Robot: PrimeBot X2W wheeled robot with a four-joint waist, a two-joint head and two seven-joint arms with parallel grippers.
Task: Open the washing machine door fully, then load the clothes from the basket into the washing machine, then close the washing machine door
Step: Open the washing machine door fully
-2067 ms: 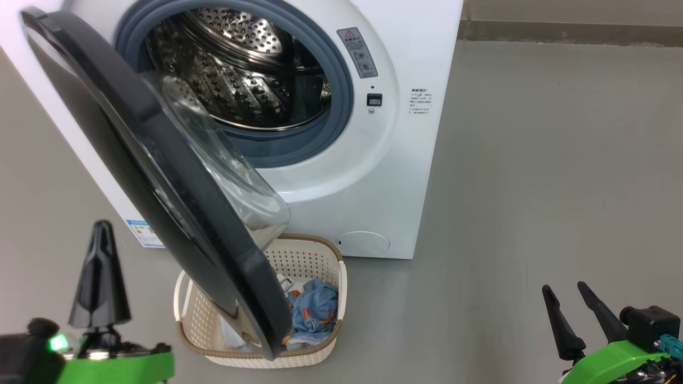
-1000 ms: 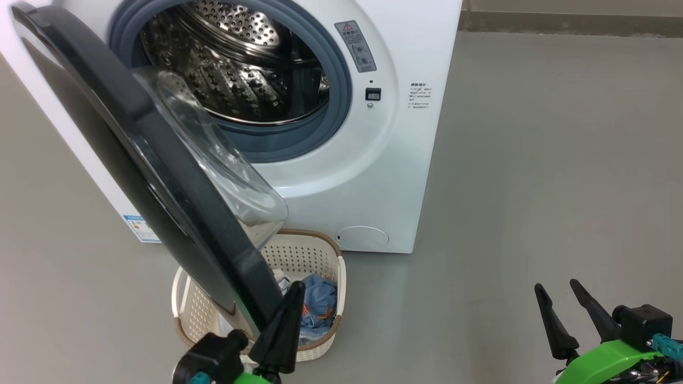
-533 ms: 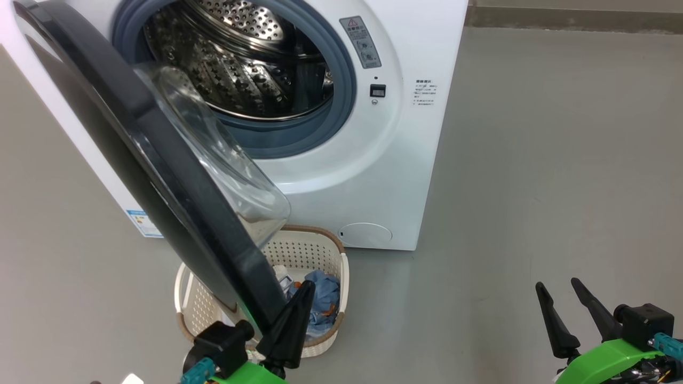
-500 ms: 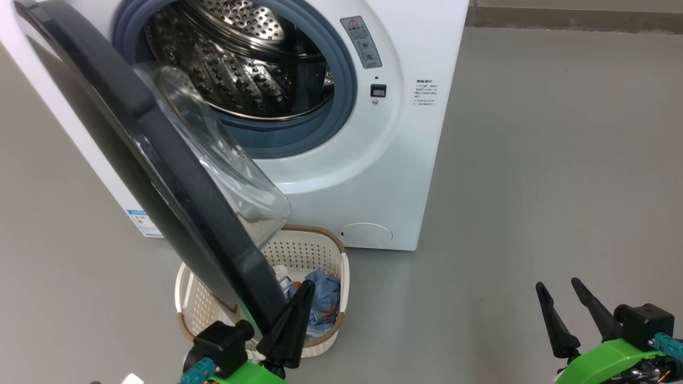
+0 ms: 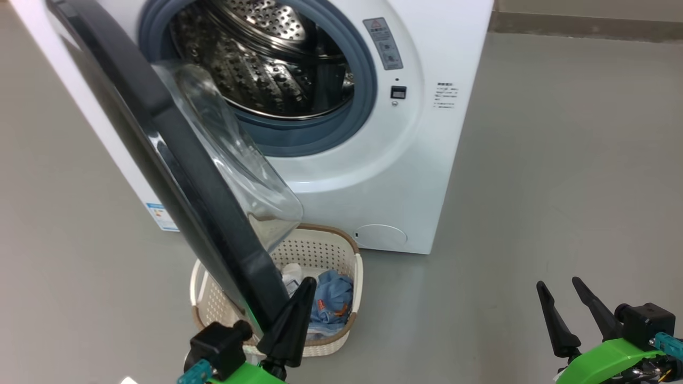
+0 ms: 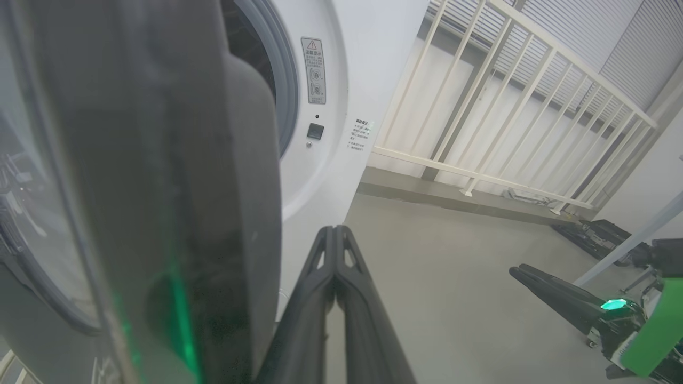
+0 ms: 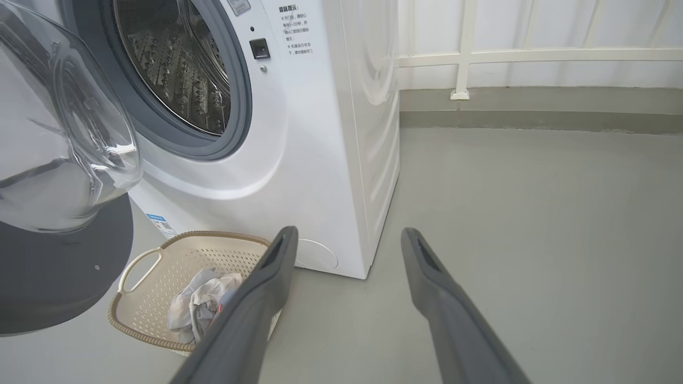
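The washing machine [image 5: 427,160] is white, with its steel drum [image 5: 267,58] exposed. The washing machine door [image 5: 176,160] stands partly open, edge-on to me, its clear glass bowl [image 5: 240,160] facing the drum. Under the door's lower edge sits the cream basket [image 5: 333,250] holding the clothes [image 5: 333,304], denim-blue and white. My left gripper [image 5: 307,285] is shut and empty, its tip close beside the door's lower rim on the inner side; I cannot tell if it touches. The left wrist view has the door [image 6: 160,186] just left of the shut gripper [image 6: 335,230]. My right gripper [image 5: 557,285] is open and empty at the lower right.
Bare grey floor [image 5: 560,160] spreads to the machine's right. A white railing [image 6: 507,106] and a low kerb [image 7: 533,117] run behind. In the right wrist view the basket [image 7: 144,261] and clothes [image 7: 200,298] lie left of my open gripper [image 7: 347,234], under the door [image 7: 53,277].
Two seconds ago my left gripper stood left of the door's outer face; it has crossed to the inner side of the lower rim. The whole picture has since shifted right. The right gripper is unmoved.
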